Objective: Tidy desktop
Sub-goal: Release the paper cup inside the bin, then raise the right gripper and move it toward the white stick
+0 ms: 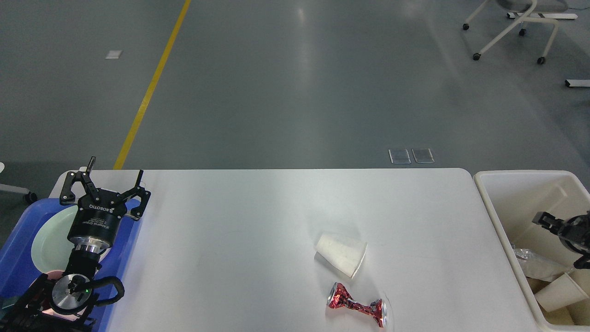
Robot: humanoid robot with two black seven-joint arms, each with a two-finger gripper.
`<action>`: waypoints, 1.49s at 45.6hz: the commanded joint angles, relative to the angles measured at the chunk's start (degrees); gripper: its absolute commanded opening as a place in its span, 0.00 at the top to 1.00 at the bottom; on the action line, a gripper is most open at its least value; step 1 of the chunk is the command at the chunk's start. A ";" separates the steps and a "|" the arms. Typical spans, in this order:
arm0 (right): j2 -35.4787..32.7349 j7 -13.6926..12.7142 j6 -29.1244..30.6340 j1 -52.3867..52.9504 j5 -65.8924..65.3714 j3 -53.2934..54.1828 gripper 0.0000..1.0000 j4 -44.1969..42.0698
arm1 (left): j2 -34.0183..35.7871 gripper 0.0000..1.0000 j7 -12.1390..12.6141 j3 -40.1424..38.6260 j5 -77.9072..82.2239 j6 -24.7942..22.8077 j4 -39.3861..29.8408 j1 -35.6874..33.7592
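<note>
1. Tabletop (230, 221): large, white, faintly glossy, with rounded far corners. It fills the middle of the head view, between a blue tray at the left edge and a cream bin at the right edge. Most of its surface is bare; two bits of litter sit right of centre, toward the near edge.
2. Bin (488, 203): just beside the tabletop's right edge. It holds paper cups and some clear plastic wrap.
3. Tray (18, 249): blue, at the left corner, with a pale plate (48, 240) lying in it.
4. Left gripper (116, 184): above the tray's far end, fingers spread well apart, nothing between them.
5. Right gripper (541, 219): over the bin, seen dark and partly cut off by the edge; I cannot tell whether its fingers are apart or together.
6. Paper cup (342, 253): white, lying on its side, wide mouth toward the lower right.
7. Can (357, 306): red, crushed thin at the waist, lying just nearer than the cup, apart from it.
8. Judgement: next comes clearing the litter into the bin. The right arm is nearer. The cup is light and will roll or collapse, so close gently across its body. Pinch the can at its narrow waist.
</note>
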 commanded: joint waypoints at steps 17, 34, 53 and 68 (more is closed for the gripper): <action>-1.16 -0.55 25.87 46.46 -9.23 -15.90 0.00 28.24 | 0.00 0.04 0.05 0.00 0.01 0.00 0.00 0.00; 4.99 -1.34 41.97 74.23 -1.23 -16.87 0.00 49.68 | 0.00 0.04 -0.03 0.00 0.01 0.00 0.00 0.00; 10.08 -5.82 40.74 87.96 12.83 -17.84 0.07 64.90 | -0.09 0.04 -0.03 0.00 0.01 0.00 0.00 0.00; 10.44 -5.73 38.98 88.04 14.85 -17.75 0.00 64.99 | 0.00 0.04 -0.03 0.00 0.01 0.00 0.00 0.00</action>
